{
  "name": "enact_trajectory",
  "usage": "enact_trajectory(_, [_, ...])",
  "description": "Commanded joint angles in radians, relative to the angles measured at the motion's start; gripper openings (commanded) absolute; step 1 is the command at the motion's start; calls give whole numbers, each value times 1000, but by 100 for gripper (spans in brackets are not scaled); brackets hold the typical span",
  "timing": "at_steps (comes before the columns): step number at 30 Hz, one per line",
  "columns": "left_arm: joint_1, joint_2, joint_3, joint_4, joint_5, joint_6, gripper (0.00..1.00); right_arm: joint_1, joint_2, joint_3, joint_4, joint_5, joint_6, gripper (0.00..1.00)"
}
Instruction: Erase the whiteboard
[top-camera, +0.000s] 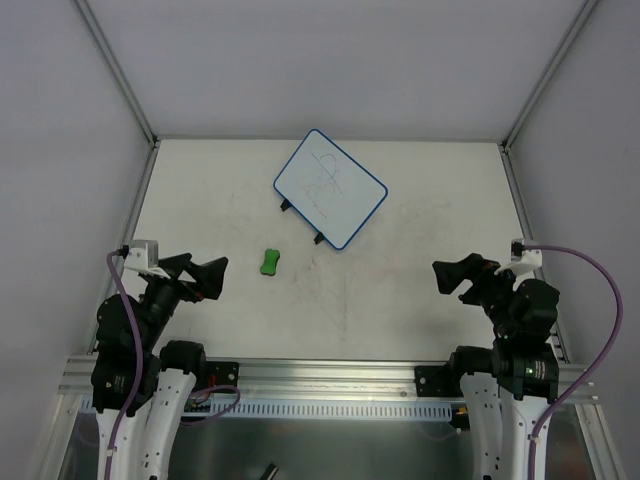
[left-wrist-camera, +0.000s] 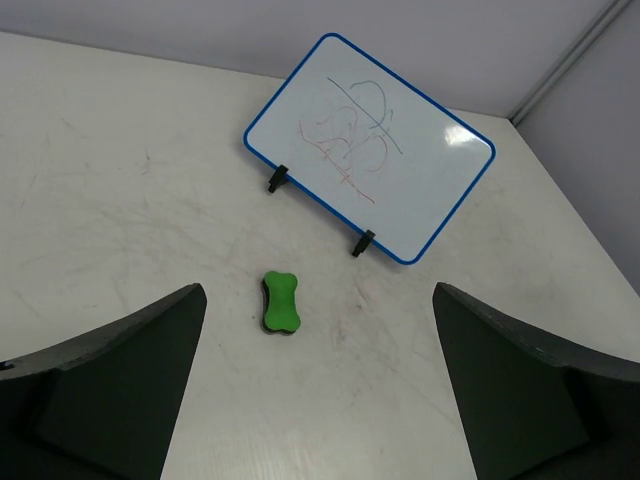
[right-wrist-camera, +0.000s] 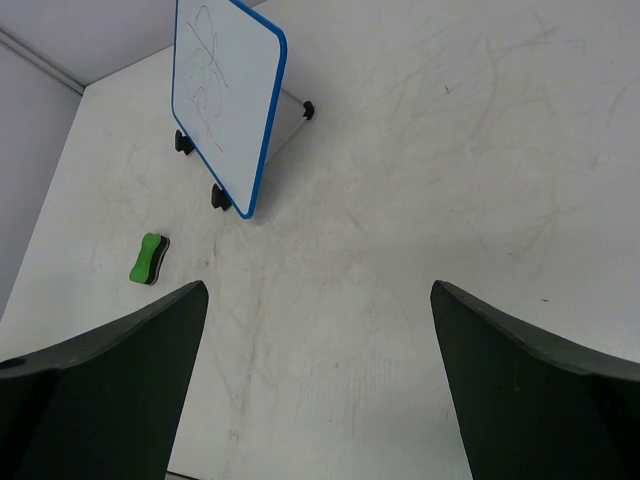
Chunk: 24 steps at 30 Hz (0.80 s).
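Note:
The whiteboard (top-camera: 331, 187) stands tilted on two black feet at the back middle of the table, blue-rimmed, with red and dark scribbles on it. It also shows in the left wrist view (left-wrist-camera: 372, 143) and the right wrist view (right-wrist-camera: 222, 95). The green peanut-shaped eraser (top-camera: 269, 262) lies flat in front of it, also in the left wrist view (left-wrist-camera: 282, 301) and the right wrist view (right-wrist-camera: 148, 258). My left gripper (top-camera: 207, 276) is open and empty, left of the eraser. My right gripper (top-camera: 455, 276) is open and empty at the right.
The white table (top-camera: 400, 290) is scuffed and walled by grey panels with metal frame posts (top-camera: 120, 75) at the back corners. A metal rail (top-camera: 330, 375) runs along the near edge between the arm bases.

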Motion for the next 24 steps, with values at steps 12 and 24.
enact_trajectory(12, [0,10,19,-14,48,68,99,3,89,25,114,-172,15,99])
enact_trajectory(24, [0,-49,-21,-14,-22,19,99,3,252,-132,591,-305,207,99])
